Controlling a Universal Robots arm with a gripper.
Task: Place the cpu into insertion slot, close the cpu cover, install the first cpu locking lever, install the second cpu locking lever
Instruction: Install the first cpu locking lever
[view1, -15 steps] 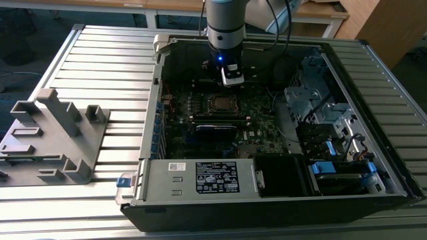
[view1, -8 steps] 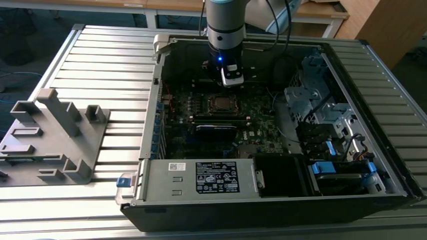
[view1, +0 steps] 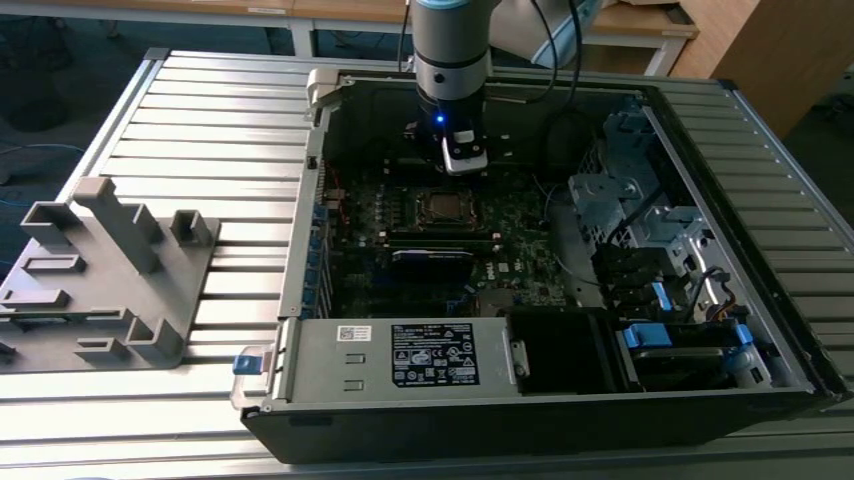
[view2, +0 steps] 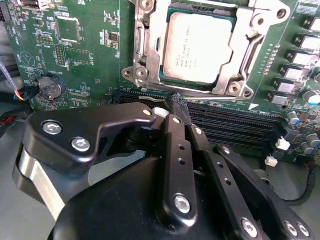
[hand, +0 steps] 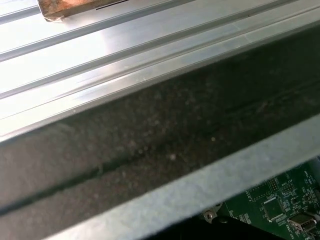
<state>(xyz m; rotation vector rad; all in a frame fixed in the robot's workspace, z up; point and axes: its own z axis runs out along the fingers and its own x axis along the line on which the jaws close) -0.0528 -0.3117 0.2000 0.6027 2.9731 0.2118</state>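
Note:
In the second wrist view the cpu (view2: 197, 47) lies flat in the insertion slot (view1: 441, 207), its dull silver top facing up. The silver cpu cover (view2: 240, 65) lies down around it, framing the chip through its window. From these views I cannot tell whether the locking levers along the frame's sides are latched. My gripper (view2: 167, 111) hovers just beside the socket, over the black memory slots (view2: 235, 125). Its black fingers meet at the tips and nothing is gripped. In the exterior view the gripper (view1: 463, 160) hangs inside the open case, just behind the socket.
The case walls (hand: 150, 150) surround the green motherboard (view2: 85, 60), which carries a coin battery (view2: 51, 87). Drive cages (view1: 641, 220) stand at the exterior view's right and a power supply (view1: 400, 355) at the front. A grey fixture (view1: 107, 270) sits on the slatted table (view1: 200, 130).

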